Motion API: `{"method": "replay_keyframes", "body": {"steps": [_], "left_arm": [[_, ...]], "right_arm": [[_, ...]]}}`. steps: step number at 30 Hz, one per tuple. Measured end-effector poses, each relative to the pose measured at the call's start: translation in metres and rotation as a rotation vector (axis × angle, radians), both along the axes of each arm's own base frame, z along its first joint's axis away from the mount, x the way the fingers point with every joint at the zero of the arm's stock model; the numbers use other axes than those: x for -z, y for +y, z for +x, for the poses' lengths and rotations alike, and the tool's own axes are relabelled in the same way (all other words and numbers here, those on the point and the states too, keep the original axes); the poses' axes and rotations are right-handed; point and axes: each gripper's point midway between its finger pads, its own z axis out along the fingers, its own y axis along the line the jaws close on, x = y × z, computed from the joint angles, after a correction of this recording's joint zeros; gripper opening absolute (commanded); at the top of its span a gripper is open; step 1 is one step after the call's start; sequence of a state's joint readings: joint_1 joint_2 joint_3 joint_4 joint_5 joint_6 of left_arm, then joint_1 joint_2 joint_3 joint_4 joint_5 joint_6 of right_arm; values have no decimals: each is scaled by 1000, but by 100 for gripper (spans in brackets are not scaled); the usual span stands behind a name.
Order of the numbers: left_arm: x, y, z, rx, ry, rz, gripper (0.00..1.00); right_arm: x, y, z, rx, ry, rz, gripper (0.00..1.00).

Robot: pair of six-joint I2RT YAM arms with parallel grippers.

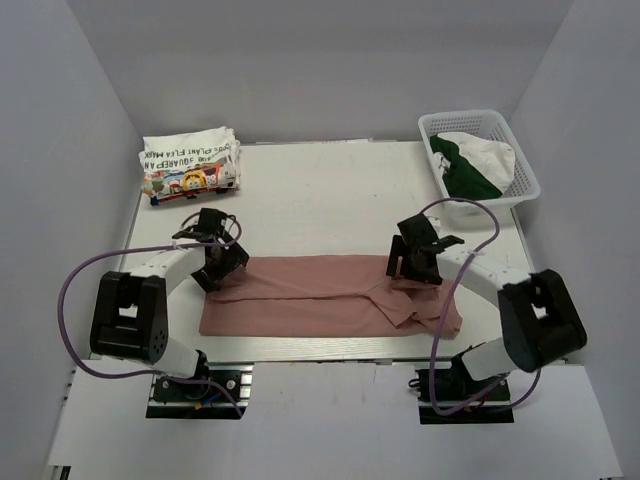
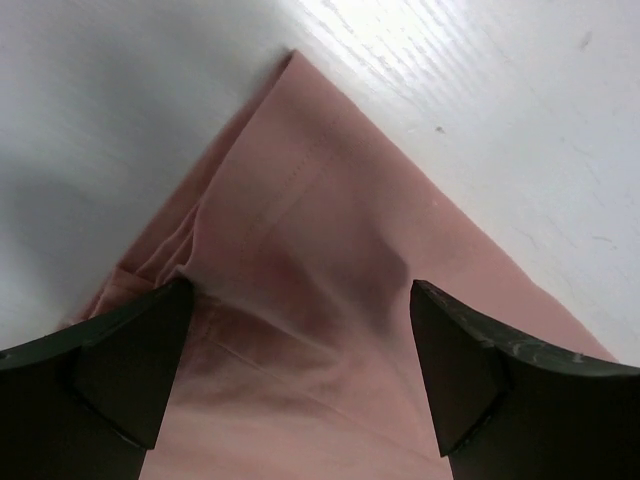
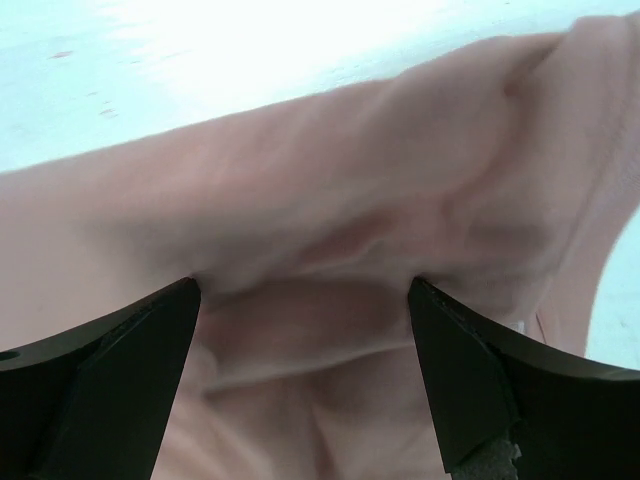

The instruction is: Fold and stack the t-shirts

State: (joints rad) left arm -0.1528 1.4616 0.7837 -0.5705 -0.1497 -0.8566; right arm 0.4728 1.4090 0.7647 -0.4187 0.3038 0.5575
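The dusty-pink fabric t-shirt (image 1: pixel 310 295), folded into a long band, lies across the white table (image 1: pixel 330 190) at six o'clock. The left gripper (image 1: pixel 218 262) stands over its nine o'clock end and the right gripper (image 1: pixel 412 266) near its three o'clock end, both spread wide, pinching nothing. The folded white printed t-shirt (image 1: pixel 190 167) sits at ten o'clock

White table (image 1: pixel 330 190): 1 pink t-shirt (image 1: pixel 300 300), folded lengthwise, near edge; 1 folded white printed t-shirt (image 1: pixel 190 165), far left; 1 white basket (image 1: pixel 465 117), far right.
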Motion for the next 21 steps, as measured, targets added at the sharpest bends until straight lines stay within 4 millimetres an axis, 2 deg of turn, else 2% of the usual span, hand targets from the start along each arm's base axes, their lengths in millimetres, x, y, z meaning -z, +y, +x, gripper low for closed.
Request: {"method": "replay_keyframes", "body": {"steps": [2,5,8,9,13,17,19,21], "left_arm": [[3,0,1,-2,12,7,100],[5,4,1,-32,29,28,100],[6,8,-2,-69,52,47,100],[7,9,-5,-78,59,52,97],[8,12,-29,-94,100,63,96],[8,10,-69,-85,176,55,94],[6,5,-90,-53,225,39,94],[-2,-2,-100,-8,229,15,97]], "right_arm": [[15,-3,4,8,32,-8,91],[18,-2,19,3,24,-22,91],[20,5,48,-6,0,-28,91],[20,9,59,-11,-6,-31,91],[13,42,133,-37,-83,-13,91],[7,79,197,-83,-168,39,91],[2,100,222,-132,-219,83,91],[-4,110,238,-173,-251,98,91]]}}
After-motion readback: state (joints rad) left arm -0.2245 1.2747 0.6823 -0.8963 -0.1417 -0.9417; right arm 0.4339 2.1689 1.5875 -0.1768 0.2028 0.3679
